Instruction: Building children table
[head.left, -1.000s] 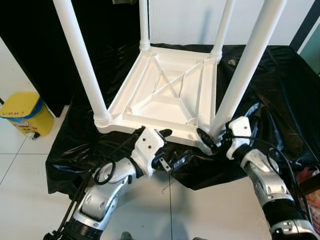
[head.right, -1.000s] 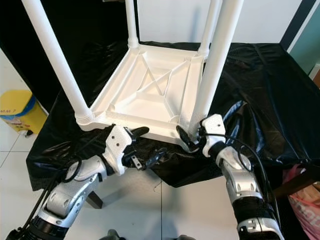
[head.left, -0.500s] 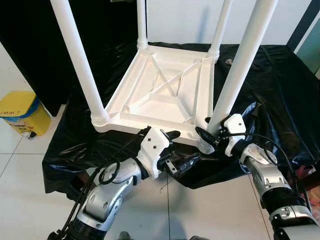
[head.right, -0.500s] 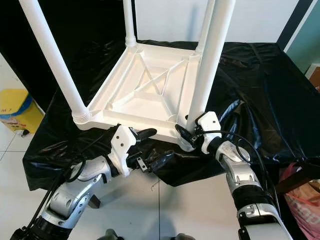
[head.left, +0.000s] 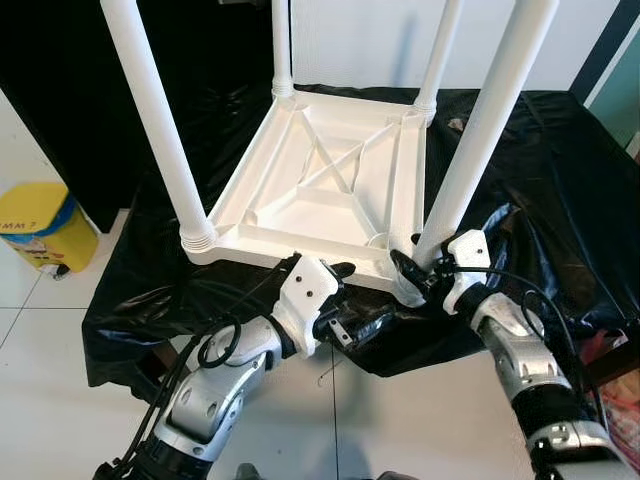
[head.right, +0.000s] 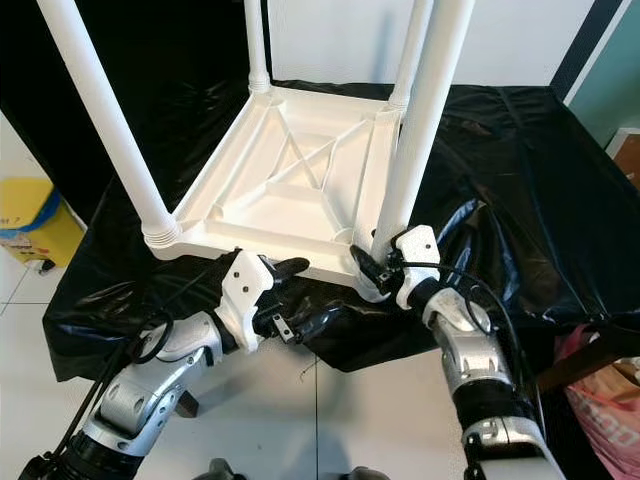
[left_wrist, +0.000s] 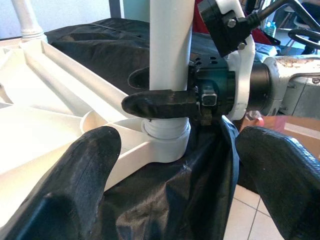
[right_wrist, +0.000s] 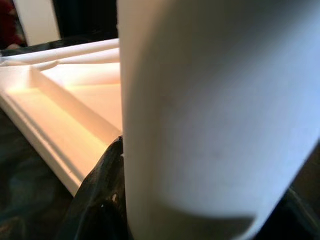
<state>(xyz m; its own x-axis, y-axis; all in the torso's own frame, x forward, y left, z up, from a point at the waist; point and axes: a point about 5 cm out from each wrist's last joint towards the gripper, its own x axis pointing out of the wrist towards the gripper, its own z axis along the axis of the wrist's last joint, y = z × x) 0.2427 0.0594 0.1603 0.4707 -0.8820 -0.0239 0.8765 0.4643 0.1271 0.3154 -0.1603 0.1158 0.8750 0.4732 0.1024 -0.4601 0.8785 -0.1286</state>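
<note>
I see my right gripper (head.left: 412, 275) clamped around the near table leg (head.left: 480, 140) at its base. My left gripper (head.left: 345, 300), at its 9 o'clock, hangs open beside the upturned tabletop (head.left: 320, 190).

Even, bright indoor light fell from above, and the head views were sharp. The black plastic sheet (head.left: 560, 150) carried soft glare on its creases. In the right wrist view the white table leg (right_wrist: 215, 115) was blurred, far too close.
</note>
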